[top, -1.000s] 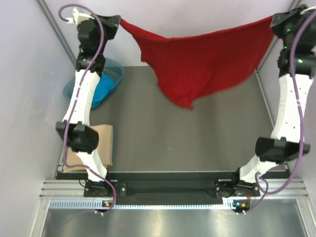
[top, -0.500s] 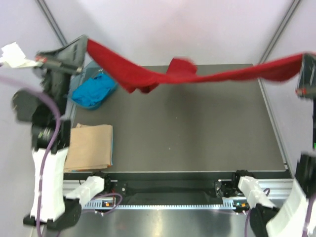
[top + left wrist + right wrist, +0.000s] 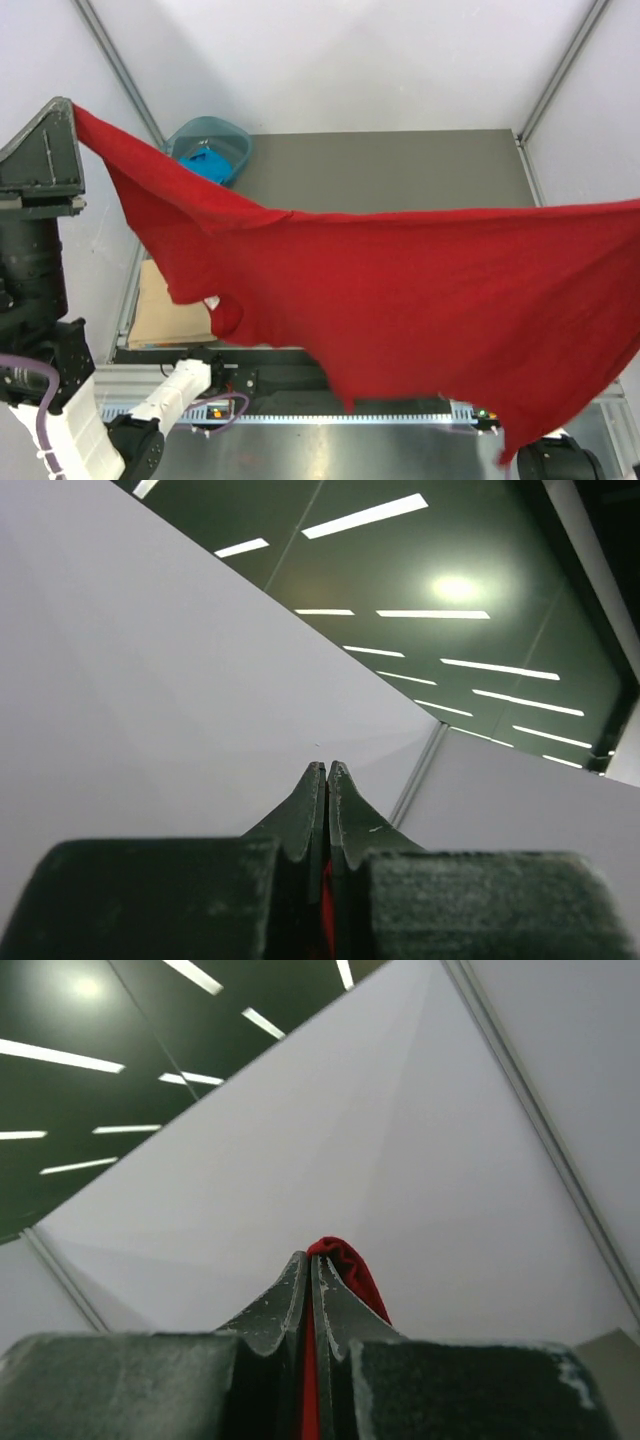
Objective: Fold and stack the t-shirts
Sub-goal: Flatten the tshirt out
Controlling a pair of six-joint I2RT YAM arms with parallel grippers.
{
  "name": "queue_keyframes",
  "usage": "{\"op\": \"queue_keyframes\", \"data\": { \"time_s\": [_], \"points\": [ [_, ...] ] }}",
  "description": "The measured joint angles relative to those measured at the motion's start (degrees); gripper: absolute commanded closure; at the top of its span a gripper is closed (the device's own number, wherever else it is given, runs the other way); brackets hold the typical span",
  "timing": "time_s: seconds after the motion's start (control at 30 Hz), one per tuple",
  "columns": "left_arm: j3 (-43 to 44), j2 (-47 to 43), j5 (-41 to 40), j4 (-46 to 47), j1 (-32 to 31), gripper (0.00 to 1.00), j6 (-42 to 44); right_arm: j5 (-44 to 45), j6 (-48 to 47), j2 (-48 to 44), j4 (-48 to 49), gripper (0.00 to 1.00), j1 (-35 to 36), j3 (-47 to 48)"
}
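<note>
the red t-shirt (image 3: 400, 290) hangs spread above the table (image 3: 400, 170), stretched between the grippers. the left gripper (image 3: 326, 772) and right gripper (image 3: 309, 1262) are each pinched tight on one of its edges.

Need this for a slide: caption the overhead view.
Red t-shirt stretched in mid-air above the table, one corner pinched by the left gripper; blue shirt lies in the basin.

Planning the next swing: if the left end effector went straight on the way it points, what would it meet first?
Most likely the white wall panel: the left end effector, shut on the red t-shirt, aims up at it, beside the corner post. Nothing shows between, but depth is unclear.
</note>
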Motion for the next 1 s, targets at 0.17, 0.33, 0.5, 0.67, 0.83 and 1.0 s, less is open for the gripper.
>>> {"op": "queue_keyframes", "data": {
  "time_s": [0.17,0.33,0.5,0.67,0.83,1.0],
  "points": [
    [-3.9,2.4,-1.8,3.1,0.0,1.0,3.5,6.8,-1.0,0.0,4.3,1.0,4.9,-13.6],
    [-8.7,14.0,-1.0,11.5,0.0,1.0,5.1,11.7,-4.6,7.0,12.1,1.0,6.6,-28.8],
    [-17.2,30.5,0.9,18.9,0.0,1.0,5.2,12.1,-6.1,16.9,24.3,1.0,5.3,-47.2],
    [-22.3,47.6,2.6,23.3,0.0,1.0,5.6,7.1,-5.2,30.1,35.1,1.0,0.9,-57.3],
    [-17.6,65.1,5.4,26.6,0.0,1.0,4.3,-1.6,-3.7,50.8,47.8,1.0,-2.0,-52.6],
    [-6.2,80.0,7.0,27.0,0.0,1.0,2.5,-8.7,-2.4,70.3,53.3,1.0,-3.8,-41.6]
  ]
}}
